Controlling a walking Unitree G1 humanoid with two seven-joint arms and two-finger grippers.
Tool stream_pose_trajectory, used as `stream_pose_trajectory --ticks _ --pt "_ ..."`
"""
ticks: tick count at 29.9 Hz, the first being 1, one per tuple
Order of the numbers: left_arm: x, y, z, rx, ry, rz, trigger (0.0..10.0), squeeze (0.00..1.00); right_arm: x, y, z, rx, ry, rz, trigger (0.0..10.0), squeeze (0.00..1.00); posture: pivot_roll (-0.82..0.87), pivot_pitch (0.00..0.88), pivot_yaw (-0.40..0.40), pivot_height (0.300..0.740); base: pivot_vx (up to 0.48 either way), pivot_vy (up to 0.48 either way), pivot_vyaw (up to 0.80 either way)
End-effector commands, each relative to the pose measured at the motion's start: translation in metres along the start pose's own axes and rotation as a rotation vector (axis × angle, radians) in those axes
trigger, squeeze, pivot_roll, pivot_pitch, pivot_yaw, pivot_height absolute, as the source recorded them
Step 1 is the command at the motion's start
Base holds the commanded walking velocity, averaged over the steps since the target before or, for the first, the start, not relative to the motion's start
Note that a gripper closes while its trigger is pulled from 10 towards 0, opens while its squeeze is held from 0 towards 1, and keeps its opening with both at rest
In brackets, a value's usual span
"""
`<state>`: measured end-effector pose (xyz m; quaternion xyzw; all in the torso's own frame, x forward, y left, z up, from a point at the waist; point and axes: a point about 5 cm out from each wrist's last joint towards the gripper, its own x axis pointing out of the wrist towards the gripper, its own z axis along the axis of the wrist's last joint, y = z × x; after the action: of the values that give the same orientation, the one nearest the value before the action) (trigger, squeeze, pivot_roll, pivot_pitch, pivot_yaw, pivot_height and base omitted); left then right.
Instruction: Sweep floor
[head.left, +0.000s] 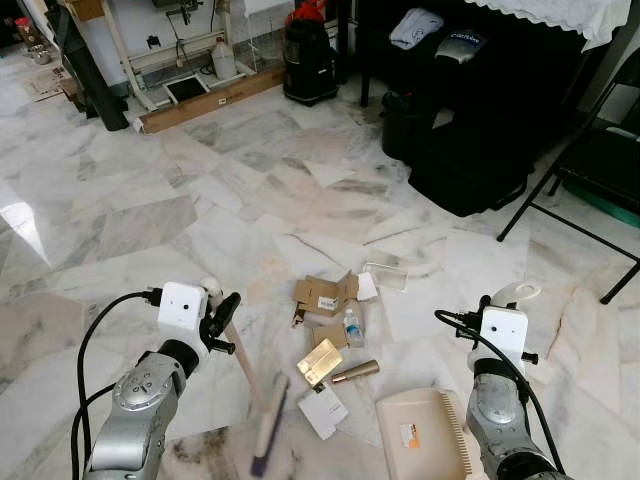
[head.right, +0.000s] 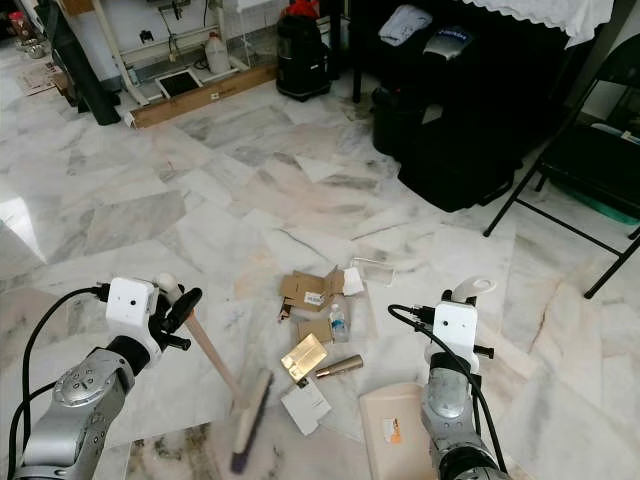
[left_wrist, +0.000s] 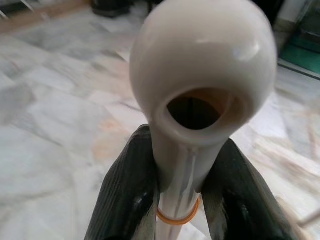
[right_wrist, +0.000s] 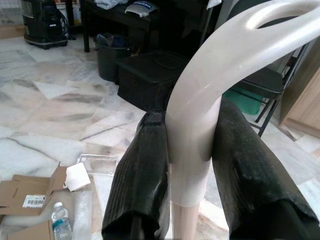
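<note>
My left gripper (head.left: 227, 320) is shut on the cream handle (left_wrist: 200, 65) of a hand broom. The stick slants down to the blurred brush head (head.left: 270, 424) on the marble floor. My right gripper (right_wrist: 192, 130) is shut on the looped cream handle (head.left: 518, 292) of a beige dustpan (head.left: 424, 436), which rests on the floor at the lower right. Between them lies litter: torn cardboard (head.left: 324, 294), a small plastic bottle (head.left: 352, 327), a gold card (head.left: 319, 361), a brown tube (head.left: 355, 372), a white card (head.left: 322, 410) and a clear plastic tray (head.left: 386, 276).
Black bins and boxes (head.left: 466, 150) stand under a dark table at the back right, with a black folding chair (head.left: 590, 170) beside them. A black vacuum (head.left: 308, 60), a wooden plank (head.left: 210, 100) and a white rack (head.left: 150, 50) line the far wall.
</note>
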<state>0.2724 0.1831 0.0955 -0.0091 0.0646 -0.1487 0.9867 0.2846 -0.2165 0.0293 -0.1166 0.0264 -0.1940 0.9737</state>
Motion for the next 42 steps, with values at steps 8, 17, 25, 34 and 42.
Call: stream_pose_trajectory --ticks 8,17,25,34,42 --pt "-0.002 -0.003 0.000 -0.157 0.014 -0.062 10.0 0.00 -0.006 -0.001 -0.012 -0.014 0.072 0.012 10.0 0.00 0.16 0.085 0.046 0.740 0.000 0.000 0.00" --pt "0.000 -0.016 0.008 -0.203 0.008 -0.171 10.0 0.00 -0.006 -0.003 -0.013 -0.013 0.077 0.005 10.0 0.00 0.16 0.088 0.049 0.740 0.000 0.000 0.00" --pt "-0.005 -0.019 0.021 -0.202 -0.011 -0.276 10.0 0.00 -0.005 -0.003 -0.012 -0.013 0.078 0.003 10.0 0.00 0.16 0.098 0.047 0.740 0.000 0.000 0.00" --pt "-0.002 0.007 0.035 -0.109 -0.087 -0.103 10.0 0.00 -0.006 -0.001 -0.013 -0.011 0.080 0.008 10.0 0.00 0.16 0.087 0.050 0.740 0.000 0.000 0.00" --pt "-0.002 0.003 0.034 -0.101 -0.101 -0.093 10.0 0.00 -0.005 -0.002 -0.012 -0.012 0.080 0.006 10.0 0.00 0.16 0.089 0.047 0.740 0.000 0.000 0.00"
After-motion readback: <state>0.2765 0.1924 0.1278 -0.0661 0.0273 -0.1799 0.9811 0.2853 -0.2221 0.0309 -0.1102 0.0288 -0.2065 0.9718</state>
